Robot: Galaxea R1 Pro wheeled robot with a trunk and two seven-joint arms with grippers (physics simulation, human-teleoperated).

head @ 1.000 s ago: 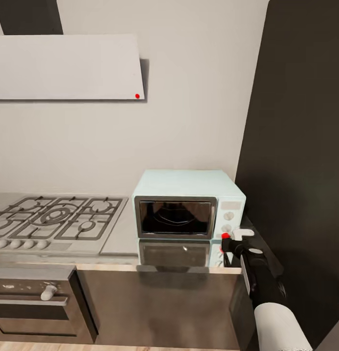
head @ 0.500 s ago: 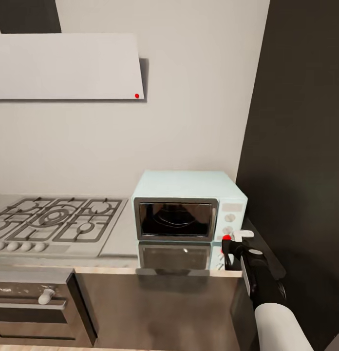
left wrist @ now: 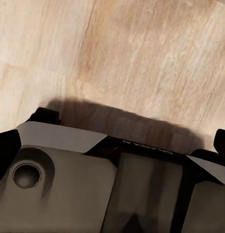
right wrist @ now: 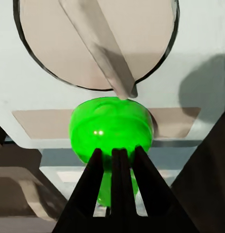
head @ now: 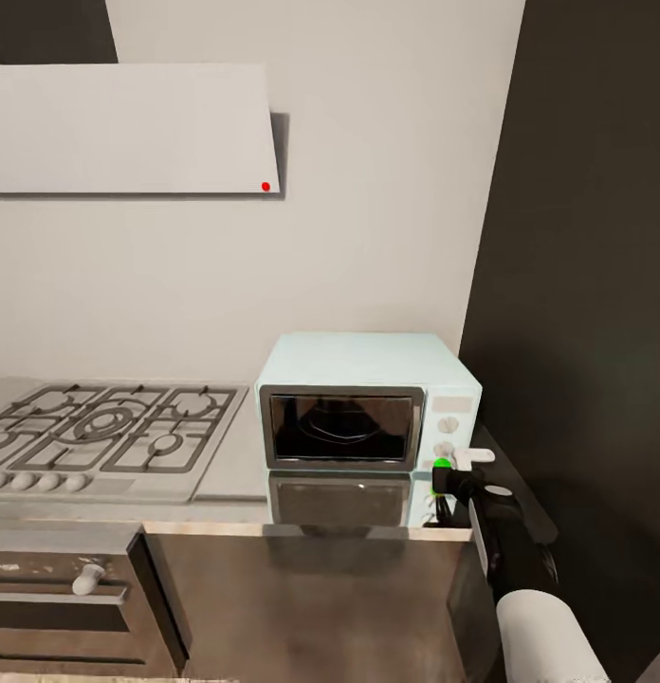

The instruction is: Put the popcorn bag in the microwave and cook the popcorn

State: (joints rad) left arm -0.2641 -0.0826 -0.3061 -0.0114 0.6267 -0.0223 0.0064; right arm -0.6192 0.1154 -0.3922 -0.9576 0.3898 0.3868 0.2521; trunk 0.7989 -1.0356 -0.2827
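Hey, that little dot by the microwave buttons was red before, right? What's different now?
Yes. The dot at the tip of the right pincer turned from red to green, right by the lower knobs of the microwave. The camera drifted a little, so the hob looks shifted. The pincer stayed against the knob panel and the microwave door stayed closed.

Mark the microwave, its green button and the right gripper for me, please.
microwave [head: 339,427]: head view, on the dark glass door.
green button [right wrist: 111,127]: right wrist view, middle of the green dome.
right gripper [right wrist: 116,156]: right wrist view, at the dark fingertips, close together against the button.
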